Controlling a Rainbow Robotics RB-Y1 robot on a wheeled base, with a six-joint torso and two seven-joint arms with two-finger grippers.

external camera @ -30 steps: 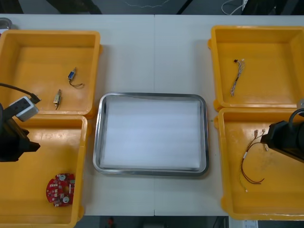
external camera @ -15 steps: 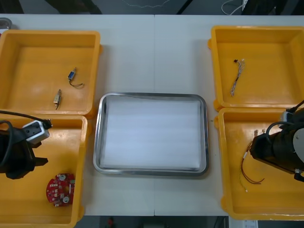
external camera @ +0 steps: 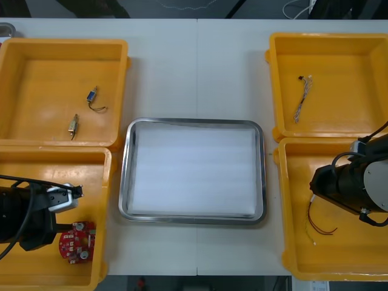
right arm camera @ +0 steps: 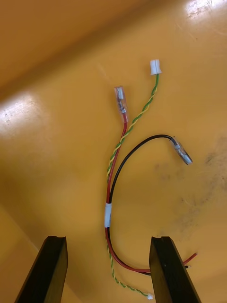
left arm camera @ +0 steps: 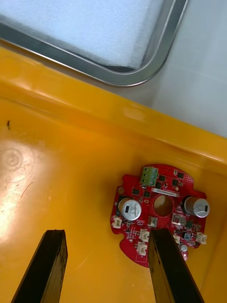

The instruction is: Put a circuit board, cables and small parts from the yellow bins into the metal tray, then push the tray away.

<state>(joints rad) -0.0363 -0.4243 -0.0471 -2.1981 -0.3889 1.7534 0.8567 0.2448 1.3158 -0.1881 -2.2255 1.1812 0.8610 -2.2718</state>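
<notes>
Two grippers, both spread wide, nothing held. The left gripper is down in the yellow plastic bin at the front view's lower left. The round red circuit board isn't centred between its jaws; it lies just past one black finger, which overlaps its edge. The right gripper hangs in the lower-right yellow bin, and the bundle of red, black and twisted green-yellow cables runs out through the gap between its jaws.

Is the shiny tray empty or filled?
Empty: the tray shows a bare white inside. The board lies in a bin by the left gripper, a cable under the right gripper.
</notes>
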